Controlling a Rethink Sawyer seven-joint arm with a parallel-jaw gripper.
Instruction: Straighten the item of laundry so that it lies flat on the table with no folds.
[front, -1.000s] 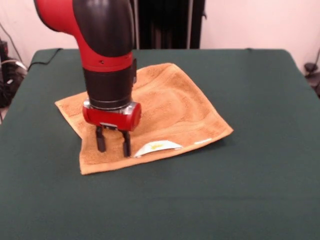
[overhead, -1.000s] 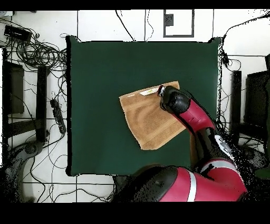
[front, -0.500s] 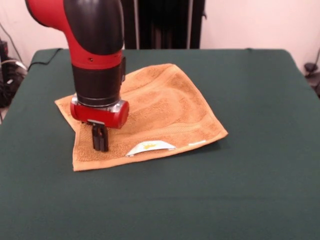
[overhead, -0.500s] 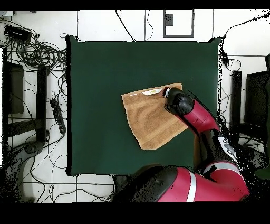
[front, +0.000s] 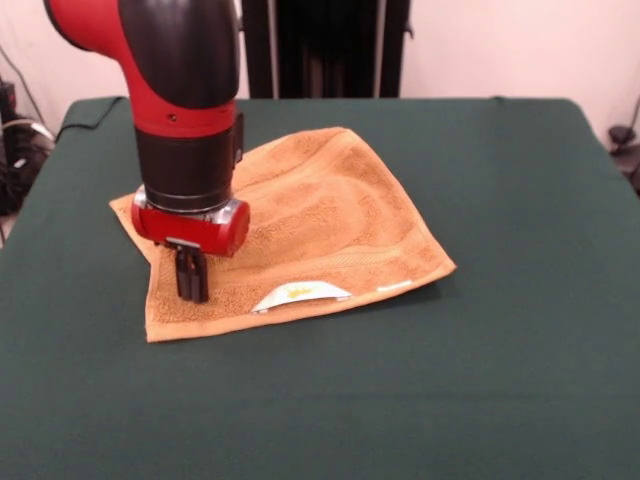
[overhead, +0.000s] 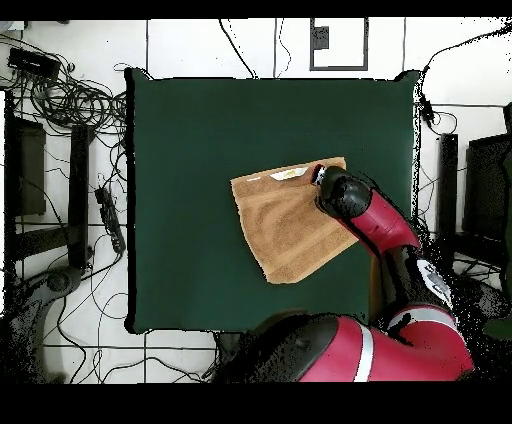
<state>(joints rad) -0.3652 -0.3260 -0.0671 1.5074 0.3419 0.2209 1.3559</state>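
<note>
The orange-tan towel (front: 300, 235) is lying on the dark green surface (front: 500, 350), spread out in a rough diamond but not fully flat. In the front view its left part is doubled over: a fold line is running from the left corner down toward the near-left corner, and shallow ripples are crossing the middle of the cloth. A woven border band is showing along the near edge, and the white label (front: 301, 294) with its yellow mark is sitting on that edge, slightly arched up off the cloth. In the overhead view the towel (overhead: 285, 225) is resting right of the surface's centre, well inside every edge, with the label (overhead: 289, 174) at its upper edge.

The gripper (front: 191, 277) is pointing straight down over the folded near-left part of the towel, just left of the label. Its two black fingers (front: 185, 278) are pressed together, and their tips are meeting the terry there; whether any cloth is pinched between them cannot be told. The red and black arm (front: 185, 110) is standing upright above it, covering the towel's far-left part.
</note>
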